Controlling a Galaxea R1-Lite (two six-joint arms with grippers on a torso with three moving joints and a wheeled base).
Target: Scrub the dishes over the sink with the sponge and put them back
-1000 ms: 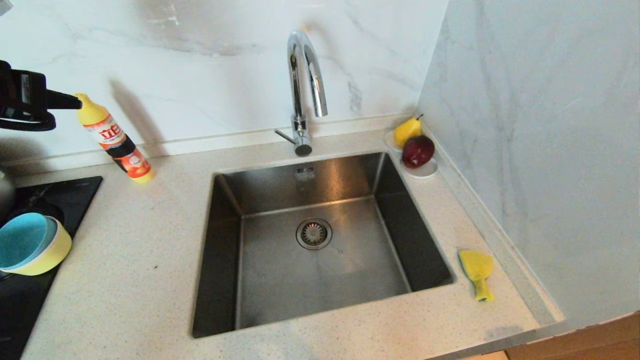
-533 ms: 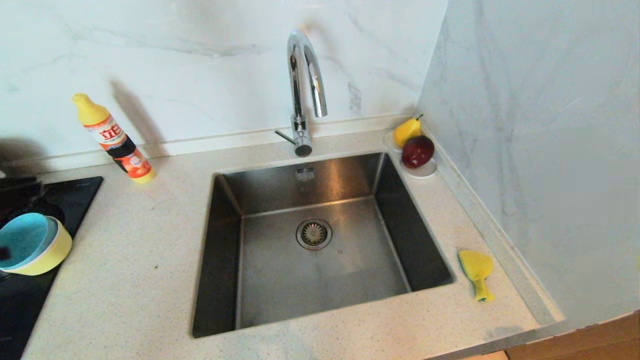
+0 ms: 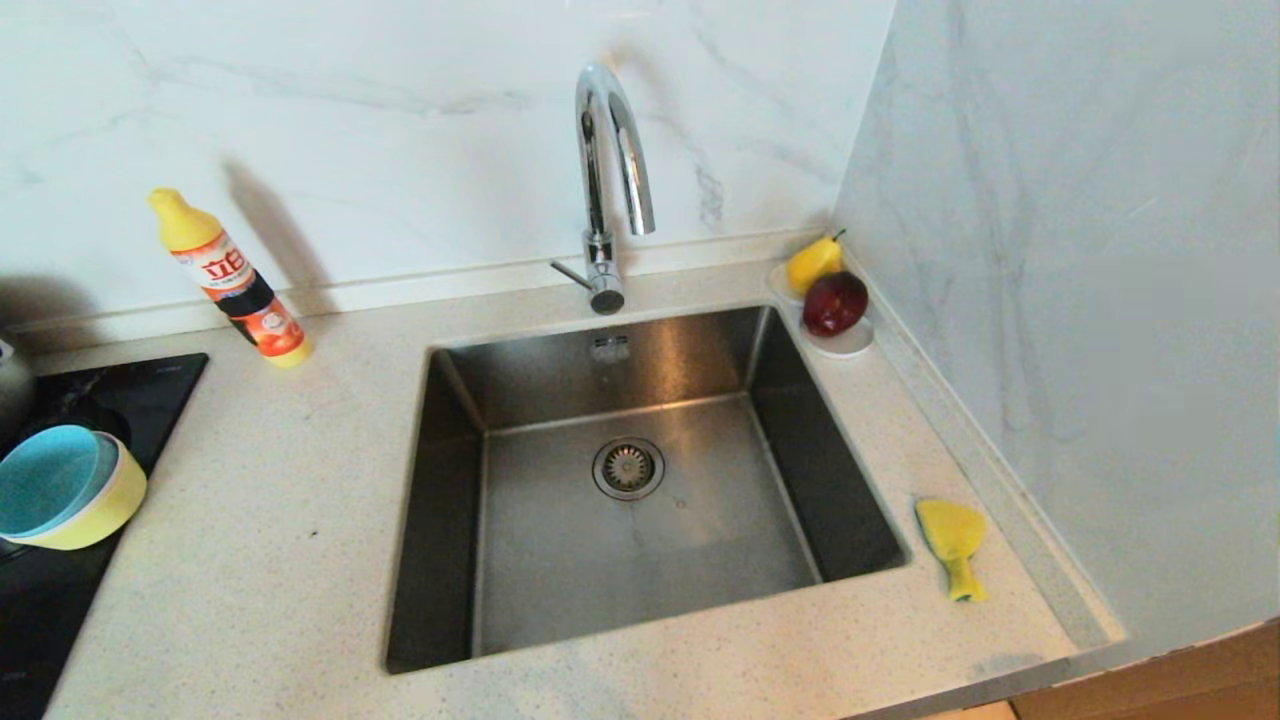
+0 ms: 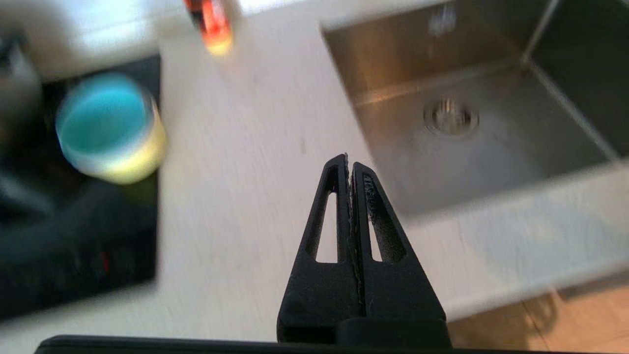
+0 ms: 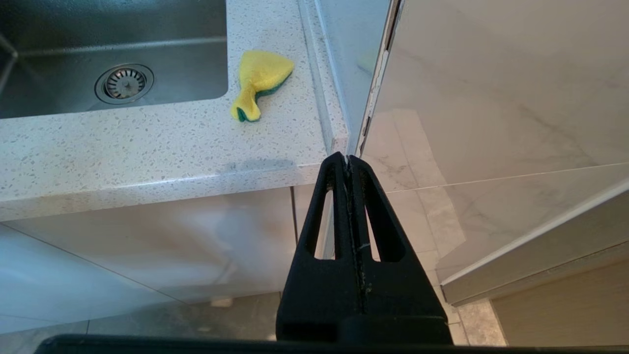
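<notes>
Now the left arm is gone from my head view: a second ago it stood dark at the upper left edge beside the bottle, half a second ago it had dropped to the edge above the bowls, and now that corner is bare. From its wrist camera I see the left hand (image 4: 349, 164) with its fingers pressed together on nothing, hanging back over the front of the surface (image 3: 260, 520), the picture streaked with motion. The right hand (image 5: 348, 162) sits low before the cabinet front, fingers together too, empty.

I judge this as the arm pulling home, so the task looks finished or nearly so. The dishes (image 3: 62, 487) are nested at the left on the black hob (image 3: 50, 620), blue inside yellow; I cannot make out a pink one. The sponge (image 3: 952, 545) lies on the surface right of the sink (image 3: 640, 490), near the wall, and the basin holds nothing but its drain.

The only writing is on the detergent bottle (image 3: 228, 278): red Chinese characters on a white label, the first reading 立; the rest I cannot read.
</notes>
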